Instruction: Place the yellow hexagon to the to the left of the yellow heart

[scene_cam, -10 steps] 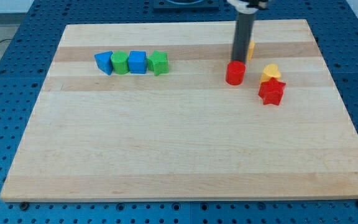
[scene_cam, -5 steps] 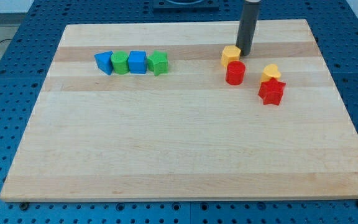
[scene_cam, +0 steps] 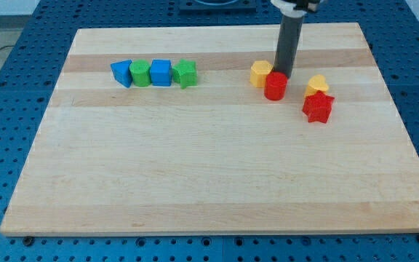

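Observation:
The yellow hexagon (scene_cam: pixel 260 73) lies on the wooden board at the upper right, touching the left side of a red cylinder (scene_cam: pixel 275 86). The yellow heart (scene_cam: pixel 316 84) sits further right, just above a red star (scene_cam: pixel 317 107). My tip (scene_cam: pixel 280 73) is at the red cylinder's upper edge, right next to the hexagon's right side. The red cylinder stands between the hexagon and the heart.
A row of blocks lies at the upper left: a blue triangle (scene_cam: pixel 122 73), a green cylinder (scene_cam: pixel 141 73), a blue cube (scene_cam: pixel 161 72) and a green star (scene_cam: pixel 185 73). The board (scene_cam: pixel 209 167) rests on a blue perforated table.
The yellow hexagon has slid left and down, out from behind the rod to the red cylinder's left. My tip has moved back down to the red cylinder's top edge.

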Robot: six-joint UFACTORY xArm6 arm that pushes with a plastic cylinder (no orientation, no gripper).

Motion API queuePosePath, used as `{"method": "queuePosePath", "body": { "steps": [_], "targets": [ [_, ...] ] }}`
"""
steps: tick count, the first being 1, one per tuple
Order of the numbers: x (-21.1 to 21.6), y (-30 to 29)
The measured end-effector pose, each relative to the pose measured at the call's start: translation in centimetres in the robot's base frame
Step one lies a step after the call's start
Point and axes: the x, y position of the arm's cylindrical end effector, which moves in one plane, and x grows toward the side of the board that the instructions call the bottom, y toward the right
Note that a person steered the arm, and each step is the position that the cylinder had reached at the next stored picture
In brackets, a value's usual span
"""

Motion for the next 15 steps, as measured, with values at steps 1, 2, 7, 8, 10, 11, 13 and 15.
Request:
{"method": "queuePosePath", "body": {
  "steps": [1, 2, 7, 8, 10, 11, 13, 15],
  "targets": [
    [-1.5, 0.0],
    [-5.4, -0.5],
    [-0.2, -1.3],
    [-0.3, -3.3],
    [-0.2, -8.2],
    [1.0, -8.7],
    [3.6, -7.0],
    [2.7, -2.6]
  ]
}}
